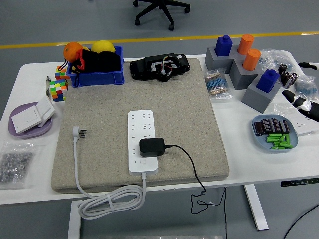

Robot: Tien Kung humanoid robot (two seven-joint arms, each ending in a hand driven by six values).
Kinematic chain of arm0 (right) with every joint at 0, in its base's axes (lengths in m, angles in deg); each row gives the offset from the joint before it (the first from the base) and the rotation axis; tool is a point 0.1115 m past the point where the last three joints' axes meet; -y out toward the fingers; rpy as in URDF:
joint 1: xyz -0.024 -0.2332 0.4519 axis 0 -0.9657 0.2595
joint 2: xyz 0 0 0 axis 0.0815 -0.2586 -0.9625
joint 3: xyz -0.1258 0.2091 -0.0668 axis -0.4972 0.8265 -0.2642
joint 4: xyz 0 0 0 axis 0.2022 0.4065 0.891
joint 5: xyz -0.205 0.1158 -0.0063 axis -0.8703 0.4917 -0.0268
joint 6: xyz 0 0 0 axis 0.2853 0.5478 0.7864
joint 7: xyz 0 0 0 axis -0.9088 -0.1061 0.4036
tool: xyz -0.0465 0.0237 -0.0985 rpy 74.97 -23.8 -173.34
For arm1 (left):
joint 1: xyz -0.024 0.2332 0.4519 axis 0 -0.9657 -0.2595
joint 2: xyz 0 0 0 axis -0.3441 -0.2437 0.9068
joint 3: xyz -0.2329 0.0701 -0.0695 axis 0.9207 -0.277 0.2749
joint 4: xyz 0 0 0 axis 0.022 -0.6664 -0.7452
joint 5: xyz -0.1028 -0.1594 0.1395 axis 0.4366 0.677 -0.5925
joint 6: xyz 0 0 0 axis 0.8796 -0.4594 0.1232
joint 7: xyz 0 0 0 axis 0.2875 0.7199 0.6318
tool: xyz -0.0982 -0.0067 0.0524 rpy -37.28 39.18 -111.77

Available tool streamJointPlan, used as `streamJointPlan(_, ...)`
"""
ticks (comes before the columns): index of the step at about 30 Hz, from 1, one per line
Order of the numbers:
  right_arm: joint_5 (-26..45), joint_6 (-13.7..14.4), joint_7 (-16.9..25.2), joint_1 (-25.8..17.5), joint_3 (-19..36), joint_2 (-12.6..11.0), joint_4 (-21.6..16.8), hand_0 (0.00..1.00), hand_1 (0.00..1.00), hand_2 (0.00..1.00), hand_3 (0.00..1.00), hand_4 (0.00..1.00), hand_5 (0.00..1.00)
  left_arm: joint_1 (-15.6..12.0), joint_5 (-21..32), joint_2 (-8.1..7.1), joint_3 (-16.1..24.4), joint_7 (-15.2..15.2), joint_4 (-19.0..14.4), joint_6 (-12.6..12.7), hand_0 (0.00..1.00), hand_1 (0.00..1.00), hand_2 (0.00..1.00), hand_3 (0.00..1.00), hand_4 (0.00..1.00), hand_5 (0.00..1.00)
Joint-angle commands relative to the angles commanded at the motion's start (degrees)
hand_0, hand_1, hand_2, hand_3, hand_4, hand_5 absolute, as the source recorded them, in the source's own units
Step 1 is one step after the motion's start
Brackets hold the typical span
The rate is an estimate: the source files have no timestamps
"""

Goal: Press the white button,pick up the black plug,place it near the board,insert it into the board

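Note:
A white power strip [142, 130] lies lengthwise on the grey felt mat [99, 114] in the middle of the table. The black plug [152, 146] sits on the strip's near end, just above the small white button [143, 161]. Its black cable [192, 167] runs right and hangs over the table's front edge. My right hand [303, 84] shows only partly at the right edge, far from the strip. Its black fingers [299, 102] with white parts are spread and hold nothing. My left arm is out of the picture.
A blue bin [94, 67] with fruit and a black device [159, 66] stand at the back. Grey blocks [244, 74] with blue and orange pegs fill the back right, a blue plate [275, 134] of batteries lies below them. A purple plate [30, 122] and the strip's white cord [107, 199] are at left.

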Motion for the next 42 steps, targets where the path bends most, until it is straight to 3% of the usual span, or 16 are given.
streamJointPlan(30,0.71,0.04,1.35,1.85,-4.66,-0.09,0.00,0.935,0.833,0.770,0.730,0.998,0.602,0.74,-1.12,-1.01,-0.37,-0.02,0.00,-0.23,0.792,0.740,0.706,0.770,0.562,0.466)
streamJointPlan(42,0.71,0.03,1.18,2.69,-4.48,-0.72,0.00,0.933,0.826,0.766,0.727,0.994,0.586,1.82,-0.43,-0.26,-2.00,0.03,0.00,-0.50,0.791,0.740,0.706,0.769,0.562,0.465)
